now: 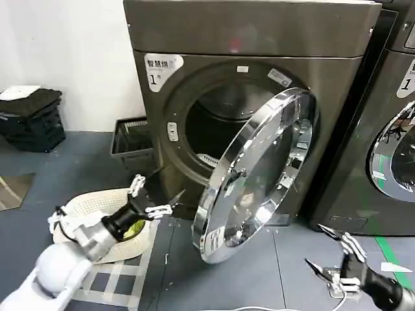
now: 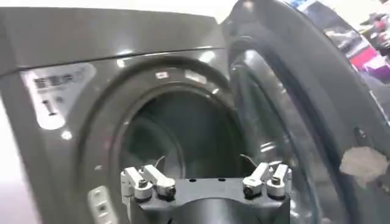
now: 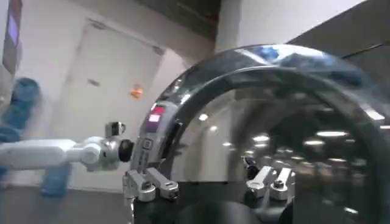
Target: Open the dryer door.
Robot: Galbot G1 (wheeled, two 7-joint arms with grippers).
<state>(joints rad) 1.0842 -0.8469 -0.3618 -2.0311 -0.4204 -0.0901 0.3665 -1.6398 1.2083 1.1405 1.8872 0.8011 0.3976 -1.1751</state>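
Your left claw (image 1: 157, 192) hangs wide, empty, low left of the dryer (image 1: 253, 39), just short of the drum mouth. The door (image 1: 259, 175) stands partway out, hinged right. Right claw (image 1: 327, 253) is spread, empty, near right. Step: widening the swing. Next, push the door's free edge farther right.

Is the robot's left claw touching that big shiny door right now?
Apart. In the head view the left gripper hangs open in front of the dryer, with dark floor showing between its fingers and the dryer door.
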